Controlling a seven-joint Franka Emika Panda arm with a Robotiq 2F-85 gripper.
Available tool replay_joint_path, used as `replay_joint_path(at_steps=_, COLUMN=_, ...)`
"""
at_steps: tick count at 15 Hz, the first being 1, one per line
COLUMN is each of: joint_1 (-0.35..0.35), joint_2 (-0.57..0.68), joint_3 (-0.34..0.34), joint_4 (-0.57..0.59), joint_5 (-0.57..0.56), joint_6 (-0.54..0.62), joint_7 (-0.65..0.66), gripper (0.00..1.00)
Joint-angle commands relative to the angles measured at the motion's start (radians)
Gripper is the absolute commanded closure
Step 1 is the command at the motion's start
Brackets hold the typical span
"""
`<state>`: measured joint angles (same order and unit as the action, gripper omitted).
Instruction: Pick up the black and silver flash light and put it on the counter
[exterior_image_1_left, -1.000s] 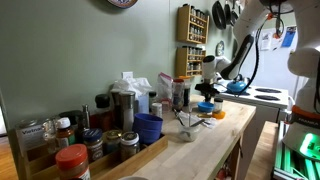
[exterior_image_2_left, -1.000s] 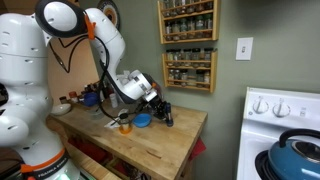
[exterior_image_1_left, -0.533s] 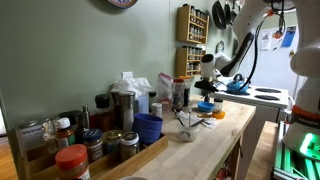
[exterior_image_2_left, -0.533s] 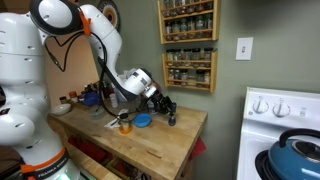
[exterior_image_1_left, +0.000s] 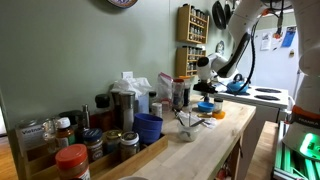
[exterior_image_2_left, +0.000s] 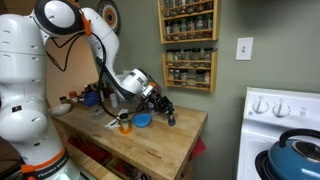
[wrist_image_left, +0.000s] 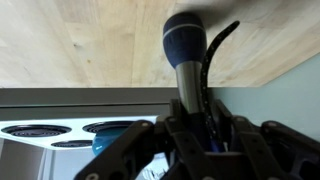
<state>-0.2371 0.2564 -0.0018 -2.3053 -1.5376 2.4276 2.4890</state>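
The black and silver flashlight (wrist_image_left: 188, 62) is clamped between my gripper's (wrist_image_left: 190, 128) fingers, with its round dark head pointing at the pale wooden counter (wrist_image_left: 70, 40). A black cord hangs beside it. In both exterior views the gripper (exterior_image_2_left: 164, 107) (exterior_image_1_left: 205, 80) hovers just above the counter (exterior_image_2_left: 160, 145) (exterior_image_1_left: 205, 140) near its end by the wall. The flashlight (exterior_image_2_left: 170, 117) sticks down from it, close to the wood; I cannot tell whether it touches.
A blue bowl (exterior_image_2_left: 142, 121) and a jar with orange at its base sit on the counter beside the gripper. Spice racks (exterior_image_2_left: 188, 45) hang on the wall behind. The white stove with a blue kettle (exterior_image_2_left: 296, 150) stands past the counter's end. Blue cups (exterior_image_1_left: 148, 128) and jars (exterior_image_1_left: 72, 160) crowd the other end.
The gripper with the flashlight has risen slightly; it still holds the flashlight.
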Motion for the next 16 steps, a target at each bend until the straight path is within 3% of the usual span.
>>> replay_joint_path(at_steps=1, joint_1=0.045, joint_2=-0.060, joint_3=-0.041, joint_4=-0.053, joint_5=0.022, joint_6=-0.033, joint_7=-0.046, gripper=0.86)
replay_joint_path(at_steps=2, joint_1=0.052, joint_2=-0.068, joint_3=-0.044, joint_4=-0.058, joint_5=0.035, joint_6=-0.051, joint_7=-0.064, gripper=0.36)
replay_joint_path(at_steps=4, joint_1=0.060, joint_2=-0.094, joint_3=-0.049, joint_4=-0.072, joint_5=0.042, joint_6=-0.067, joint_7=-0.084, gripper=0.28)
replay_joint_path(at_steps=8, joint_1=0.068, joint_2=-0.179, joint_3=-0.057, joint_4=-0.107, joint_5=0.048, joint_6=-0.048, joint_7=-0.098, gripper=0.00)
replay_joint_path(at_steps=12, joint_1=0.081, joint_2=-0.344, joint_3=-0.062, joint_4=-0.182, joint_5=0.031, joint_6=-0.080, joint_7=-0.060, gripper=0.00)
replay_joint_path(at_steps=13, joint_1=0.081, joint_2=-0.392, joint_3=-0.066, joint_4=-0.208, joint_5=0.026, joint_6=-0.048, joint_7=-0.070, gripper=0.00)
replay_joint_path(at_steps=14, joint_1=0.077, joint_2=-0.453, joint_3=-0.078, joint_4=-0.256, joint_5=0.005, joint_6=0.076, joint_7=-0.146, gripper=0.00)
replay_joint_path(at_steps=15, joint_1=0.089, joint_2=-0.488, joint_3=-0.078, joint_4=-0.287, joint_5=0.006, joint_6=0.097, joint_7=-0.178, gripper=0.00)
replay_joint_path(at_steps=16, joint_1=0.091, joint_2=-0.364, joint_3=-0.078, joint_4=-0.175, joint_5=0.019, joint_6=0.028, joint_7=-0.132, gripper=0.00)
